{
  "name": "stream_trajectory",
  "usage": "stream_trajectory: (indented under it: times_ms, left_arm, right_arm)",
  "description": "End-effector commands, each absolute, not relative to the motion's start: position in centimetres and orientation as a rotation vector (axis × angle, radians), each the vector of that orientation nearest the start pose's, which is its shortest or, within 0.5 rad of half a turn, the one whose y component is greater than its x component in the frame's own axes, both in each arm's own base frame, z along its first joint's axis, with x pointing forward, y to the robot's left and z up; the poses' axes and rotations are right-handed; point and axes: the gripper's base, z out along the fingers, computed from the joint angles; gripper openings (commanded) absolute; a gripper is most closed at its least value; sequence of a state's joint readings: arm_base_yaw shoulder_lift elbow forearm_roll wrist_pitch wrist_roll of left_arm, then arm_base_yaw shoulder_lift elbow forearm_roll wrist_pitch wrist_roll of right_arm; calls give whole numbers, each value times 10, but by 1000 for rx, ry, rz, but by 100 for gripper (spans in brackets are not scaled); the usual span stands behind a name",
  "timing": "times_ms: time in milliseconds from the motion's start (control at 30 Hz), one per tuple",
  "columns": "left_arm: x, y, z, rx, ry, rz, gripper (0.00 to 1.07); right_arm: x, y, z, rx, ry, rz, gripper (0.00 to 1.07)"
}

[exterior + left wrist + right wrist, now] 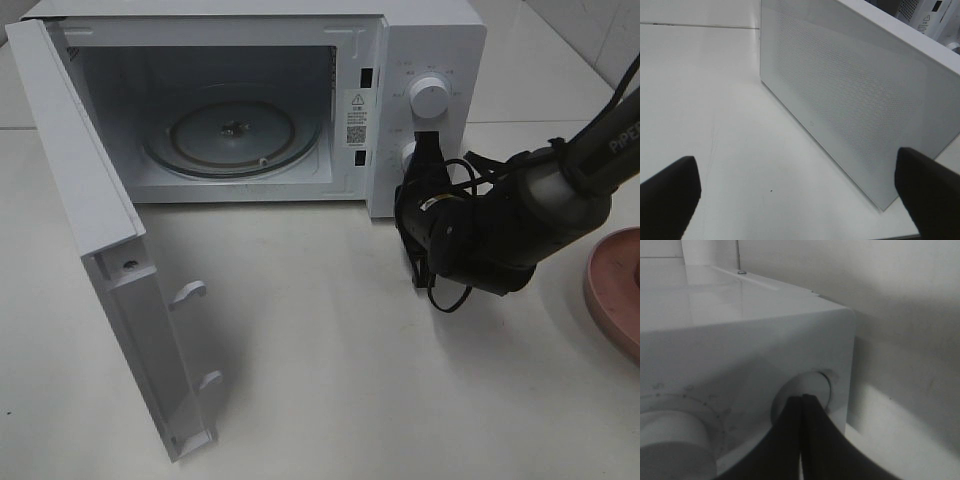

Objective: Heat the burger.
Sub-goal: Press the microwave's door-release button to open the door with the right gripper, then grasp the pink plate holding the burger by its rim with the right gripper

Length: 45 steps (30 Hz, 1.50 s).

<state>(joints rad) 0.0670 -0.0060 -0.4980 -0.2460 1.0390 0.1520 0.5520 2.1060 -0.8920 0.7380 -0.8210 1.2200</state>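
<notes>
The burger is out of view in all three frames. The white microwave (432, 50) stands open, its door (110, 250) swung out to the left and its glass turntable (232, 135) bare. My right gripper (424, 142) is shut, its tips pressed against the lower round button (408, 152) under the upper dial (430, 97). The right wrist view shows the shut gripper (802, 400) touching that button (810, 382). My left gripper (797, 175) stands open with nothing between its fingers (670, 192), facing the door's perforated outer face (855, 95). It does not show in the exterior view.
A pink round plate (618, 285) lies at the right edge of the white table (330, 350). The open door juts toward the table's front left. The right arm's cables hang in front of the microwave's control panel.
</notes>
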Motion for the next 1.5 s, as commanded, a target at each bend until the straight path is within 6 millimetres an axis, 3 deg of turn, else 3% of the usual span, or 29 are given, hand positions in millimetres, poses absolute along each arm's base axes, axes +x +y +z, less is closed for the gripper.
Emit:
stream_trajectory:
  times_ms: [33, 167, 400, 667, 733, 767, 800, 833, 1000, 1133, 1167, 1233, 1267, 1333, 1367, 1500]
  left_arm:
    - [-6, -20, 280, 89, 1979, -152, 98]
    - [-6, -20, 280, 89, 1979, -152, 98]
    - [-6, -20, 280, 89, 1979, -152, 98]
    - [-6, -20, 280, 89, 1979, -152, 98]
    - [-6, -20, 280, 89, 1979, -152, 98]
    - [-6, -20, 280, 89, 1979, -152, 98]
    - [-6, -20, 280, 89, 1979, -152, 98]
    - [-6, -20, 280, 89, 1979, -152, 98]
    - [-6, -20, 280, 89, 1979, -152, 98]
    - [-6, -20, 280, 89, 1979, -152, 98]
    - [-6, -20, 280, 89, 1979, -152, 98]
    - [-6, -20, 280, 89, 1979, -152, 98]
    - [-6, -20, 280, 89, 1979, -152, 98]
    - [-6, -20, 280, 89, 1979, -152, 98]
    - [-6, -20, 280, 89, 1979, -152, 98]
    - [-6, -20, 280, 89, 1979, -152, 98]
  right_arm:
    - [340, 165, 108, 1371, 1571, 978, 0]
    - [335, 159, 111, 1378, 1566, 942, 0]
    - [315, 153, 121, 1353, 1710, 890, 0]
    - [290, 154, 133, 1110, 2008, 831, 0]
    - [282, 157, 140, 945, 2149, 786, 1]
    - [282, 157, 140, 945, 2149, 786, 1]
    - [277, 159, 145, 818, 2229, 751, 2]
    - [277, 159, 145, 818, 2229, 751, 2]
    - [262, 160, 159, 462, 2408, 652, 2]
    - [255, 159, 166, 306, 2464, 613, 2]
    - [250, 158, 170, 183, 2497, 581, 2]
    - [247, 158, 171, 101, 2513, 558, 2]
    - [241, 157, 174, -48, 2552, 515, 2]
    - [239, 156, 177, -118, 2560, 495, 2]
    - [233, 154, 182, -261, 2585, 447, 3]
    - [227, 150, 189, -435, 2584, 380, 3]
